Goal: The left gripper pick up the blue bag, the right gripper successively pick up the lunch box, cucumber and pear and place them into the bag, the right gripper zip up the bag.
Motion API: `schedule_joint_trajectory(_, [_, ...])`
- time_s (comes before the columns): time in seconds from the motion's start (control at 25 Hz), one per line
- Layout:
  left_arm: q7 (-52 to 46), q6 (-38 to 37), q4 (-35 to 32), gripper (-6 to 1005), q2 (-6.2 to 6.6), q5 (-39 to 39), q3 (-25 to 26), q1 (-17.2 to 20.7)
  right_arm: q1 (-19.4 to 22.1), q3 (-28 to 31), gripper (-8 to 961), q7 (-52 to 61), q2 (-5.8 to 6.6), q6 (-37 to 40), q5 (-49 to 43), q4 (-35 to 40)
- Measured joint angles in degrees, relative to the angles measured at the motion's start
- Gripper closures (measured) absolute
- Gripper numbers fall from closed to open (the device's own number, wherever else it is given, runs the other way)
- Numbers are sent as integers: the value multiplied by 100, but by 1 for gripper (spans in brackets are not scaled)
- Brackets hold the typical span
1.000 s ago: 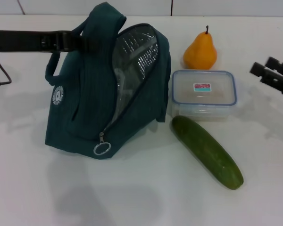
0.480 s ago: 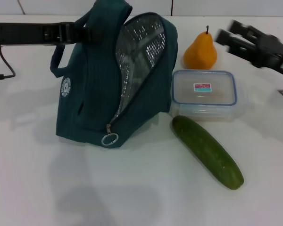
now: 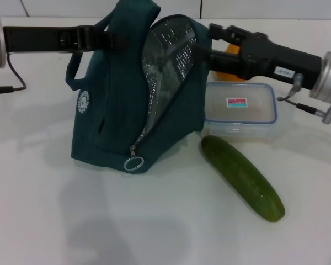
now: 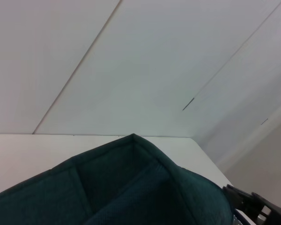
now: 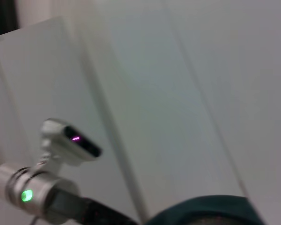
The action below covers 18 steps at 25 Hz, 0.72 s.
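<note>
Teal fabric of the blue bag (image 3: pixel 113 105) is being pinched by the left gripper (image 3: pixel 102 38), while the right gripper (image 3: pixel 209 41), its fingers spread wide, is hovering at the bag's open mouth.

A plain white tabletop (image 3: pixel 154 221) fills the head view. Behind its far edge stands a pale panelled wall (image 4: pixel 145 70), with thin dark seams between panels.

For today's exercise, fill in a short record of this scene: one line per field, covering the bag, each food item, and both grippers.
blue bag: upright on the table, unzipped, foil lining showing
left gripper: shut on the bag's fabric at its top
right gripper: at the bag's open upper edge, in front of the pear
lunch box: on the table beside the bag, lid on
cucumber: lying on the table in front of the lunch box
pear: mostly hidden behind the right arm
</note>
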<state>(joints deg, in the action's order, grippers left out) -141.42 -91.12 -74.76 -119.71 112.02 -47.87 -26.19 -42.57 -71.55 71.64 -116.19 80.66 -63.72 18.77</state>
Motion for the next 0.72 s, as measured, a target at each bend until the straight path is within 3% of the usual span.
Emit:
schedule_joint_trajectory(0.2, [0, 9, 12, 955, 0, -32, -52, -1, 15, -1135, 101, -39, 0, -495, 616, 362])
schedule_joint_trajectory(0.36, [0, 8, 14, 955, 0, -181, -91, 0, 82, -2159, 102, -49, 0, -1414, 945, 690])
schedule_joint_trajectory(0.48, [0, 8, 14, 955, 0, -239, -92, -7, 85, -2602, 102, -31, 0, -1838, 982, 771])
schedule_joint_trajectory(0.72, [0, 7, 14, 955, 0, -325, -91, -18, 103, -2890, 103, -16, 0, -2317, 1102, 810])
